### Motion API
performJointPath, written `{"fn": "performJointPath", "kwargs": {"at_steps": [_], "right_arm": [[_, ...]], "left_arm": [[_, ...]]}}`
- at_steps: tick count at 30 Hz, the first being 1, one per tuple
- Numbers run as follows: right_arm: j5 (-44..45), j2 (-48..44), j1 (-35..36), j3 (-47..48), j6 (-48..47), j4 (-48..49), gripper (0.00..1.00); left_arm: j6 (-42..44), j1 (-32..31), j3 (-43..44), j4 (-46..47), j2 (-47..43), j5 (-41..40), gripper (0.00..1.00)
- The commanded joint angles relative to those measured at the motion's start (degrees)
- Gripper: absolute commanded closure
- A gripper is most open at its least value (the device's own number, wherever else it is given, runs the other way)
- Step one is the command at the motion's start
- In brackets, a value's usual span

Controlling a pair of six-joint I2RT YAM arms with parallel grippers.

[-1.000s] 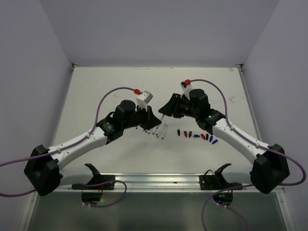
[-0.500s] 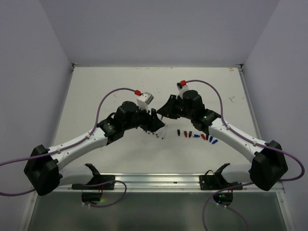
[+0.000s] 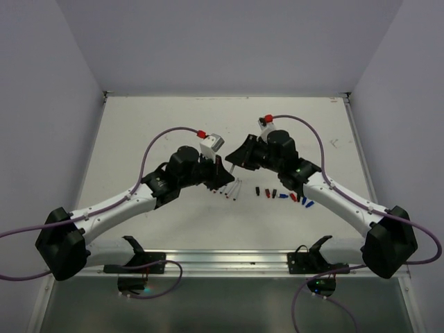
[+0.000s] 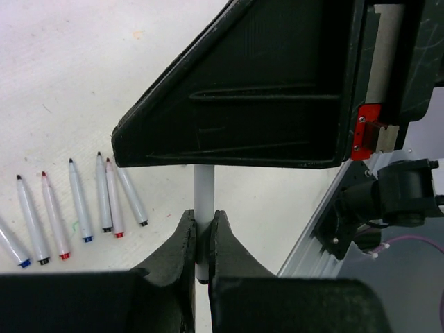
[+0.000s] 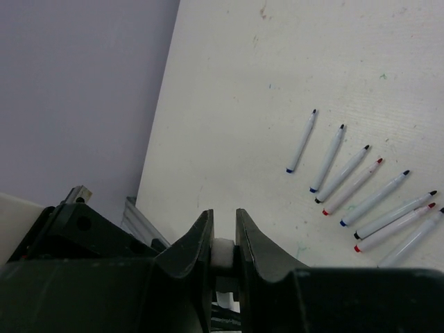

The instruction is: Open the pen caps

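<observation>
Close up, the left wrist view shows the left gripper pinching a white pen whose top is hidden behind the right gripper; the right wrist view shows its fingers clamped on the pen. Only the overhead view shows loose caps lined up right of the other pens on the white table, with pale walls behind
</observation>
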Motion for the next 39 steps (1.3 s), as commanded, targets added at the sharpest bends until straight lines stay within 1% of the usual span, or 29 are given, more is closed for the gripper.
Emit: {"fn": "performJointPath", "kwargs": {"at_steps": [1,2,4,5,7,8,11,13,15,16,18,19,20,21,22,23,24,25,26,27,28,29,32,33,34,35,37,38,39], "right_arm": [[-2.3,-4.3,0.3,-1.9,0.0,6.9,1.00],[-2.8,-5.2,0.2,-4.1,-0.6,10.3,1.00],[-4.2,-6.6,-0.5,-5.3,-1.6,12.9,1.00],[-8.5,-6.8,-0.7,-5.7,-2.7,15.8,1.00],[-12.5,-8.0,-0.8,-6.7,-3.8,20.0,1.00],[-17.2,-8.5,-1.0,-8.5,-4.1,26.5,1.00],[-20.5,-11.1,-1.2,-9.5,-6.0,29.8,1.00],[-23.6,-11.9,-1.3,-9.7,-6.2,30.9,1.00],[-25.9,-12.5,-1.5,-9.7,-5.9,31.7,1.00],[-25.9,-12.7,-1.5,-9.7,-5.9,31.4,1.00],[-22.1,-13.3,-1.6,-9.2,-6.7,28.8,1.00],[-19.6,-13.6,-1.6,-9.0,-7.9,24.3,1.00],[-16.7,-14.1,-1.5,-8.1,-8.9,21.4,1.00],[-8.2,-14.9,-1.5,-7.4,-10.4,18.1,1.00],[-3.6,-15.2,-1.3,-6.6,-11.6,11.9,1.00],[3.9,-15.7,-1.1,-5.8,-11.3,8.9,1.00],[10.2,-16.6,-0.9,-5.5,-10.5,6.1,1.00],[21.2,-17.0,-0.8,-5.7,-9.0,3.5,1.00],[25.9,-16.9,-0.6,-5.3,-7.9,1.6,1.00],[29.2,-16.5,-0.6,-4.7,-7.1,-0.5,1.00],[32.1,-14.9,-0.6,-4.1,-7.1,-3.1,1.00],[35.5,-14.1,-0.6,-2.4,-6.9,-4.8,1.00],[38.9,-11.1,-0.6,0.0,-5.9,-9.4,1.00],[39.6,-10.6,-0.6,0.1,-5.6,-9.7,1.00],[40.0,-10.3,-0.6,0.3,-5.1,-11.2,1.00],[40.2,-10.0,-0.7,0.1,-4.7,-11.5,1.00],[38.7,-10.1,-1.5,-1.3,-3.7,-8.7,1.00],[37.1,-10.6,-3.2,-3.4,-3.4,-6.8,1.00],[33.1,-10.8,-4.1,-4.3,-2.9,-5.0,1.00]], "left_arm": [[-0.2,-0.4,2.1,6.1,-0.2,8.0,1.00],[-0.7,-0.4,1.4,10.4,-0.8,13.1,1.00],[-3.5,-0.4,-1.5,17.3,-3.6,18.9,1.00],[-4.7,-0.3,-2.4,24.1,-4.7,24.2,1.00],[-9.5,-0.3,-5.2,32.5,-7.4,29.6,1.00],[-11.2,-0.2,-6.3,40.4,-8.4,33.4,1.00],[-15.1,0.0,-7.5,48.0,-11.6,37.1,1.00],[-14.5,0.0,-6.3,47.0,-13.0,37.5,1.00],[-10.3,0.0,-4.3,40.4,-14.0,35.6,1.00],[-8.7,0.0,-3.4,33.7,-14.1,34.3,1.00],[-4.4,0.0,0.6,22.5,-14.4,24.0,1.00],[-2.3,0.0,1.7,13.1,-14.1,18.3,1.00],[-1.8,-0.1,3.0,7.9,-13.7,6.5,1.00],[-2.3,-0.1,5.8,3.5,-12.3,0.9,1.00],[-4.1,-0.4,6.8,-5.8,-11.6,-6.2,1.00],[-5.9,-2.2,7.7,-9.6,-10.8,-21.5,1.00],[-11.1,-3.7,9.8,-13.9,-8.4,-30.1,1.00],[-13.6,-5.8,10.6,-20.9,-7.2,-38.1,1.00],[-16.4,-10.0,11.4,-23.4,-6.3,-48.7,1.00],[-21.3,-11.2,11.8,-26.0,-4.5,-51.5,1.00],[-22.3,-11.7,12.2,-28.1,-3.7,-53.1,1.00],[-22.9,-12.2,12.7,-28.9,-2.9,-55.2,1.00],[-21.3,-12.3,15.9,-31.5,1.1,-57.4,1.00],[-19.0,-12.4,16.0,-31.2,1.5,-57.4,1.00],[-16.2,-12.5,15.1,-26.4,0.9,-56.3,1.00],[-12.6,-12.5,13.7,-21.7,-0.1,-50.3,1.00],[-5.1,-11.8,6.8,-7.2,-4.6,-37.9,1.00],[-4.6,-9.8,5.0,-3.0,-5.6,-23.6,1.00],[-3.6,-8.2,0.4,3.2,-7.7,-14.7,1.00]]}}
